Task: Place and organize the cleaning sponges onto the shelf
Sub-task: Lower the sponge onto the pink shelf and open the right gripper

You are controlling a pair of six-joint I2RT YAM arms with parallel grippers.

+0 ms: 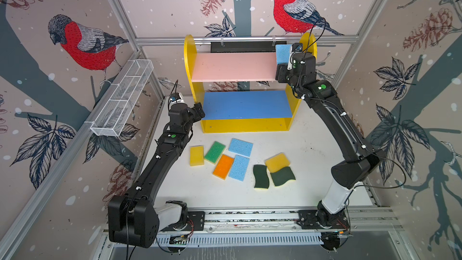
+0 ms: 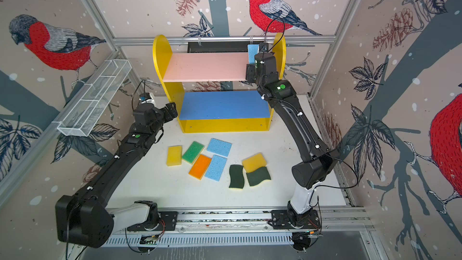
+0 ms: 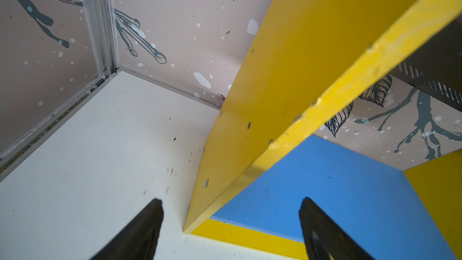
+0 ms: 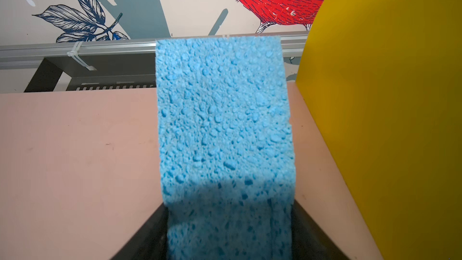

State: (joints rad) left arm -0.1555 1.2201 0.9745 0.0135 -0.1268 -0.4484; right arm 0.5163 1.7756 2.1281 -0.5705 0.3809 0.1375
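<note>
Now, right claw [image 4: 228, 203]: clasps flat light-blue rectangular sponge [image 4: 222, 111], stood on edge.
Spot: pink top board [image 1: 232, 67] of yellow-sided three-tier shelf [image 1: 189, 53], right end, likely to save room.
Left claw [image 3: 232, 201]: spread, empty, at the shelf's left front corner.
White tabletop [image 1: 312, 151]: eight other sponges [image 1: 223, 166] wait.

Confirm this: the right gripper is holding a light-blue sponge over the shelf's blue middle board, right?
No, wrong board. The right gripper holds the light-blue sponge over the pink top board of the shelf, as the right wrist view shows.
</note>
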